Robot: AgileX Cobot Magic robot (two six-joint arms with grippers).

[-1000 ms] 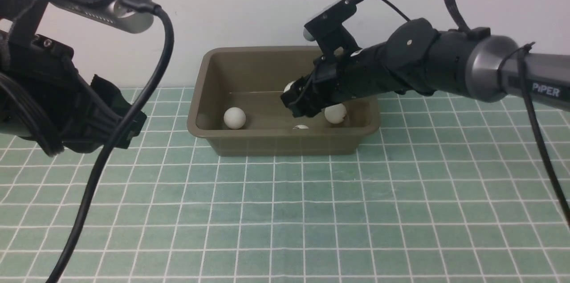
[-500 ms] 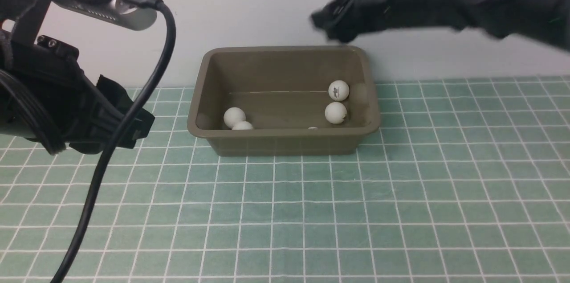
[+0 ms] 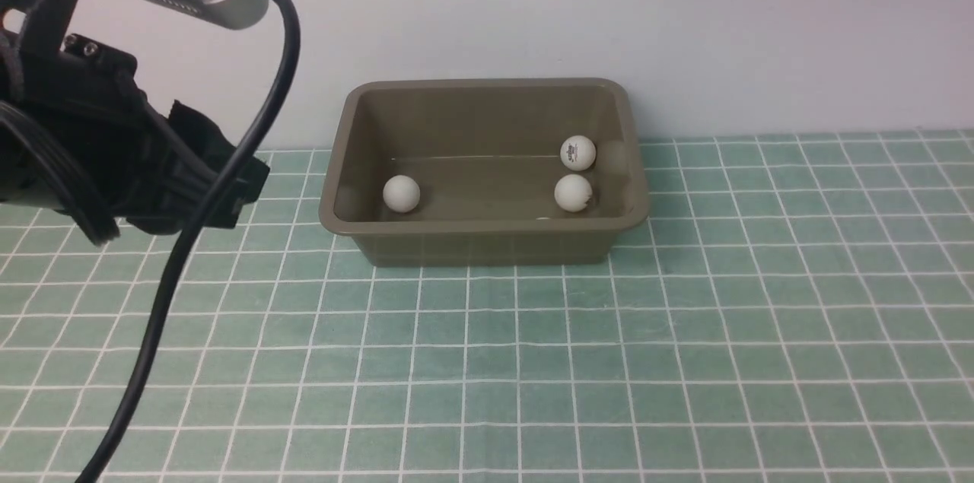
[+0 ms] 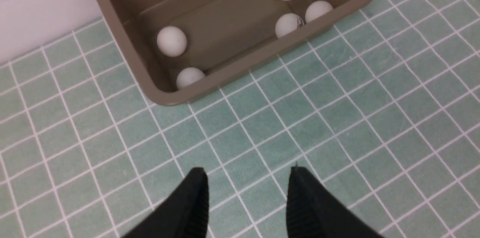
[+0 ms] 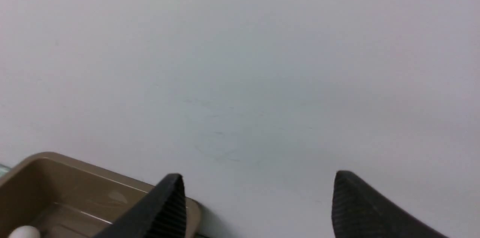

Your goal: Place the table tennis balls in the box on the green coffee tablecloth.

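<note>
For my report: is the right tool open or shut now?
Open. In the right wrist view the right tool's ribbed fingers stand wide apart, with only bare wall between them.

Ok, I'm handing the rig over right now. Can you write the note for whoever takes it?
Olive-brown rectangular plastic box: on the teal-green gridded tablecloth, by the white wall.
Left hand: open, empty, above the cloth short of the box.
Right hand: open, empty, pointed at the wall.
Done: five small white table tennis balls lie in the box.
Left: no ball shows on the cloth; check for any out of view.
</note>
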